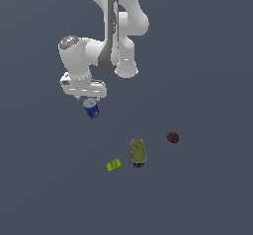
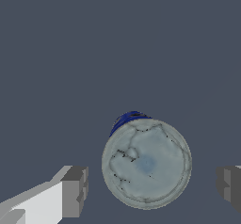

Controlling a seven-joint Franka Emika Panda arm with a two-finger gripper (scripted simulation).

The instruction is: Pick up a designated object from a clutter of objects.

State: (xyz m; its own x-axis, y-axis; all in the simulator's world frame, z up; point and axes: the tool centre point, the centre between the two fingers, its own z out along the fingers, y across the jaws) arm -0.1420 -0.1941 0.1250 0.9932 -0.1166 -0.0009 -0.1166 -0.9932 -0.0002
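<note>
The blue can [image 1: 91,108] with a pale grey-white lid stands upright just below my gripper [image 1: 87,98], apart from the other items. In the wrist view I look straight down on its round lid [image 2: 146,163], with a sliver of blue side wall showing. My gripper [image 2: 151,189] is open. One fingertip [image 2: 74,191] and the other [image 2: 230,188] stand on either side of the can, each with a clear gap to it. The fingers are hard to make out in the exterior view.
The olive-yellow oblong container [image 1: 138,151], the small lime-green block [image 1: 114,165] and the dark red round lump [image 1: 173,137] lie on the grey floor toward the exterior view's right of the can, well apart from it.
</note>
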